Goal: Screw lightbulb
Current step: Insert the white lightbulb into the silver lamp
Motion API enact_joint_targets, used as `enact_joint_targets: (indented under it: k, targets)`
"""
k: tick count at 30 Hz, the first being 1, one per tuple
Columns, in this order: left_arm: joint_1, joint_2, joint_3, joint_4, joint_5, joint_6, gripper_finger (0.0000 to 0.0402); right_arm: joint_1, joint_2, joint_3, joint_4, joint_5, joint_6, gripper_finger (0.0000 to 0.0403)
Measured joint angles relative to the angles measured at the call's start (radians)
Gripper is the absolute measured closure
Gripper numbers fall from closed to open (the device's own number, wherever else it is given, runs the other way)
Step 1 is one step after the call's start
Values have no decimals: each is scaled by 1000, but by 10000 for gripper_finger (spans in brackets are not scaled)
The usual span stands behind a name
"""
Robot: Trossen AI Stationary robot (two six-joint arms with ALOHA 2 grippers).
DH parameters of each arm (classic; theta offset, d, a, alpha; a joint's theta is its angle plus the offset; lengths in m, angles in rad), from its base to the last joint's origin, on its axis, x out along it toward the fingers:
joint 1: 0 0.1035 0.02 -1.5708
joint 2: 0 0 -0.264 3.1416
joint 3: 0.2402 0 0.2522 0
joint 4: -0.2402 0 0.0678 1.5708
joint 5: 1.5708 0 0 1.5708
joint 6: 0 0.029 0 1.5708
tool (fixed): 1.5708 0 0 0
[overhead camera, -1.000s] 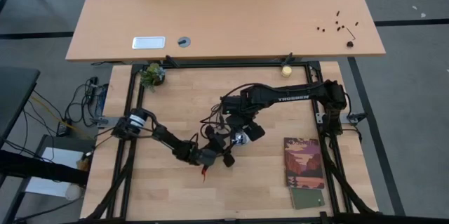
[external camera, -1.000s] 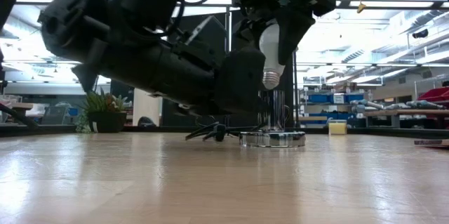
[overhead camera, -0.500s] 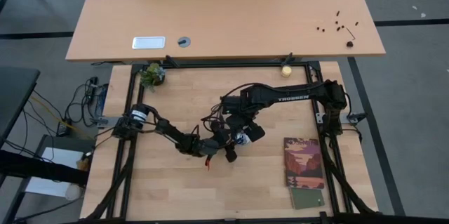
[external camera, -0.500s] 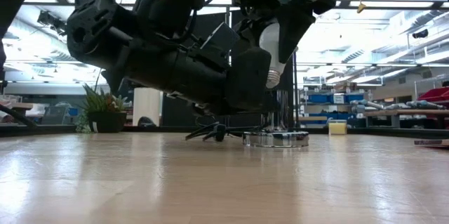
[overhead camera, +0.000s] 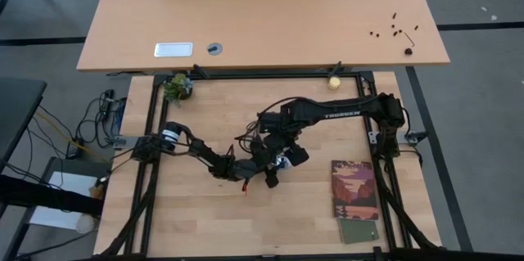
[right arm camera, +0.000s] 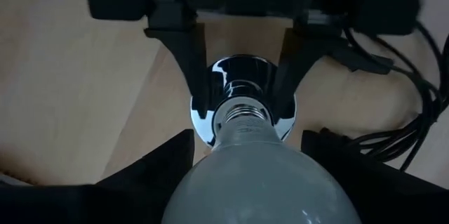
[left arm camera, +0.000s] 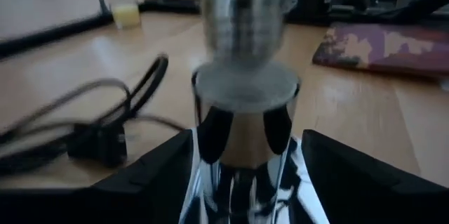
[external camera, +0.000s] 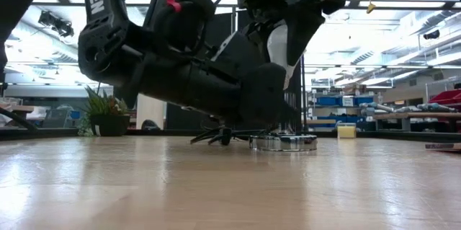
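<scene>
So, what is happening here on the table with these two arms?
The right gripper holds the small white pear-shaped lightbulb, screw base down, just above the round silver socket disc with the black cord. The base has not yet entered the socket. The left gripper has its open fingers on either side of the socket stem, low by the wooden table. The screwing has not begun.
</scene>
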Motion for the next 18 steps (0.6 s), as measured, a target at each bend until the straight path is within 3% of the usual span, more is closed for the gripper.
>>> enact_joint_targets:
  k: [11, 18]
  targets:
    - [25, 0, 0, 31, 12, 55, 209, 2, 0, -49, 55, 17, 15, 139]
    - [29, -1, 0, 31, 18, 47, 215, 2, 19, -49, 66, 26, 21, 136]
